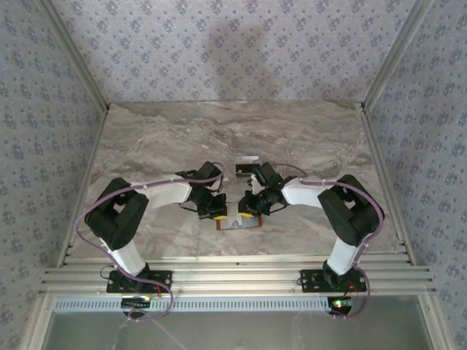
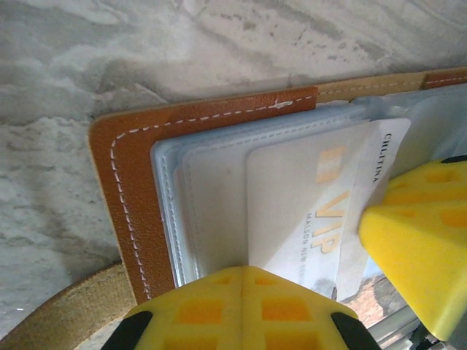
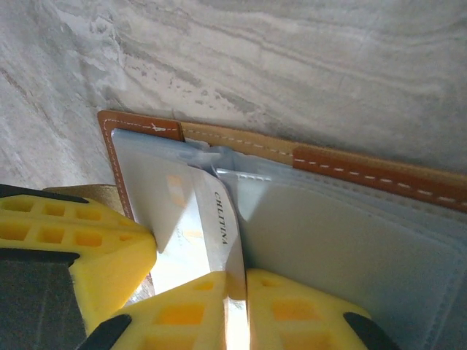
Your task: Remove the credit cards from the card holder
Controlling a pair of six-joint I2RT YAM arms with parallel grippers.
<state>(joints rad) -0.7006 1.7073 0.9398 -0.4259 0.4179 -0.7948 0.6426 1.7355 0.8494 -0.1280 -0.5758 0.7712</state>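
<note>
The card holder (image 2: pixel 124 189) is laid open on the marble tabletop (image 2: pixel 109 58), and in the overhead view it is found at lower centre, between the two wrists. In the left wrist view its brown stitched cover is seen along the left and top, with grey-blue sleeves stacked inside it. A silvery-white VIP card (image 2: pixel 292 211) with gold lettering is seen lying over the sleeves.

The left gripper (image 2: pixel 241 284) is clenched, its yellow pads pressed together with nothing seen between them. It is placed at the lower edge of the holder's left panel, over the card's lower edge.

The right gripper (image 3: pixel 235 284) is slightly open around the card. The card's printed edge is between the yellow fingers at the bottom centre of the right wrist view.

A small flat pale-and-dark item (image 1: pixel 246 166) is seen further up the table, but what it is cannot be told.
</note>
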